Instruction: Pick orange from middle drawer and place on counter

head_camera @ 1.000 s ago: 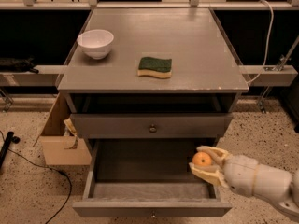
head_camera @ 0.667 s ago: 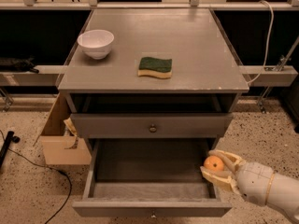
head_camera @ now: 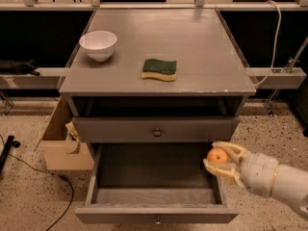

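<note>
Orange [head_camera: 217, 156] held in the gripper [head_camera: 219, 158], at the right wall of the open middle drawer [head_camera: 154, 196], about level with that wall's top edge and toward its back end; it is clear of the drawer floor. The pale fingers [head_camera: 230, 148] are clamped on the fruit, one over the top, one beneath, touching it on both sides. The arm enters from the drawer's right, beyond its front corner. The orange is round: no long axis to record, and which way its stem end faces cannot be made out. Against the frame 0.7 s ago, fruit and gripper sit a little higher and slightly further left over the drawer's right wall; a second ago they were lower and further inside the drawer. Nothing else has shifted. Above the middle drawer, the partly open top drawer's front [head_camera: 155, 129] with its round knob; above that, the counter [head_camera: 202, 57], carrying a white bowl [head_camera: 98, 44] over the drawer's left side and a green-and-yellow sponge [head_camera: 159, 69] roughly over its middle. A cardboard box [head_camera: 62, 153] stands on the floor left of the drawer.
</note>
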Controlling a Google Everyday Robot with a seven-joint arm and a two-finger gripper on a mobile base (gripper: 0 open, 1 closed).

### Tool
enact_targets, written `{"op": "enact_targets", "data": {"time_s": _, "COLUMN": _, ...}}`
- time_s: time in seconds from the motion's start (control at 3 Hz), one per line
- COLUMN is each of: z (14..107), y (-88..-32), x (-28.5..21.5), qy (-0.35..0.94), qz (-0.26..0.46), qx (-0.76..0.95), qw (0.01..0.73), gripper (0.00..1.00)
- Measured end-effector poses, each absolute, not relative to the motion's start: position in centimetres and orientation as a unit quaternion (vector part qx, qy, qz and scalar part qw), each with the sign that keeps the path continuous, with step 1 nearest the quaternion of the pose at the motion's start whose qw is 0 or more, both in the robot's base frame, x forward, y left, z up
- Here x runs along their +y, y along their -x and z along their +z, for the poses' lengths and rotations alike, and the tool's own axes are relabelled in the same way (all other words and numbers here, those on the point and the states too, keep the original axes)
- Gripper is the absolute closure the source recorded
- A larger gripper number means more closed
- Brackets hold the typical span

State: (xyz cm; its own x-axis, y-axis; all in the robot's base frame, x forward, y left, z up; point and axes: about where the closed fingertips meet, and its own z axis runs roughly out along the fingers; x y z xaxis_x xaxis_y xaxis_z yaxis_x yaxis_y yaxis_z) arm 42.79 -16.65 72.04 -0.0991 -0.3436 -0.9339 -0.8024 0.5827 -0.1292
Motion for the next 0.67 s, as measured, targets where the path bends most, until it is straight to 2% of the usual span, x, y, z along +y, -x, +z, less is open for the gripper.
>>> {"op": "enact_targets", "data": {"time_s": 0.67, "z": 80.3, "y": -47.5, "x": -17.2, "qy": 0.427, "qz": 0.175, "qx": 0.681, "qw": 0.568, "gripper": 1.00}}
